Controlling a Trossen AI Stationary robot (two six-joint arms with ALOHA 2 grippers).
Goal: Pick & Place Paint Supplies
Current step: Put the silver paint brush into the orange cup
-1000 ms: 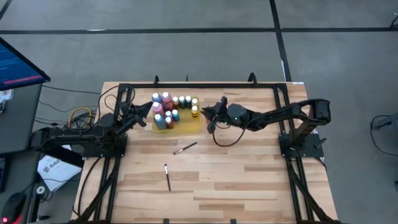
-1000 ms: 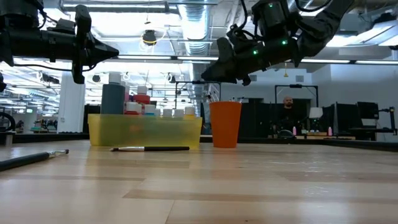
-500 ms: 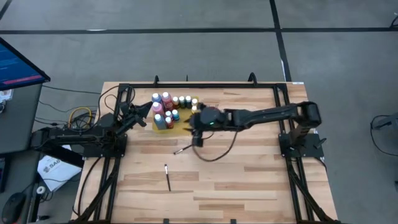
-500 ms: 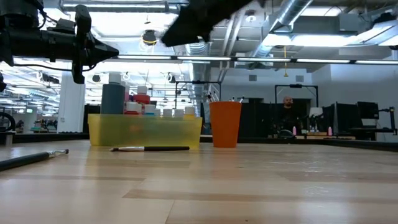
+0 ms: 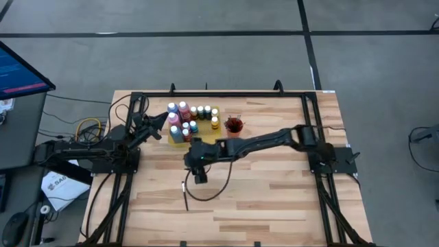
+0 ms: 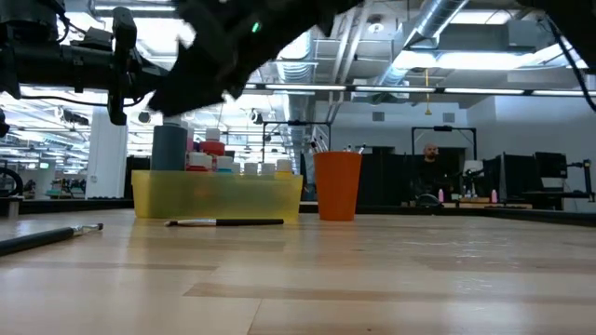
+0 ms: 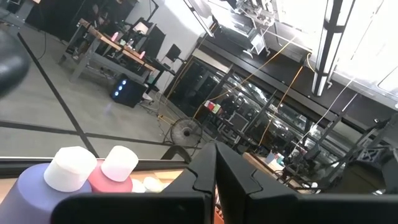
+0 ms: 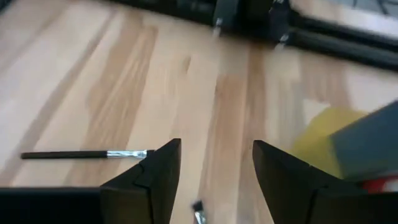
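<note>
Wooden tabletop (image 5: 274, 199) carries two thin dark brushes: one (image 5: 185, 195) lies lengthwise at six o'clock of the open, empty right gripper (image 5: 199, 171); the shut left gripper (image 5: 164, 120) is farther.

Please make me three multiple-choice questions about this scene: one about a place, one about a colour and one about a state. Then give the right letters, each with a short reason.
1. Where does the cup stand?
A. beside the tray, on the right arm's side
B. at the table's front edge
C. inside the tray

2. What colour is the tray?
A. green
B. yellow
C. white

3. How is the right end effector?
A. shut on a bottle
B. shut on a brush
C. open and empty

Answers:
1 A: the high view shows the cup just next to the tray, toward the right arm's base.
2 B: the tray's wall shows yellow in the low view.
3 C: the right wrist view shows the fingers apart, with nothing held between them.
</note>
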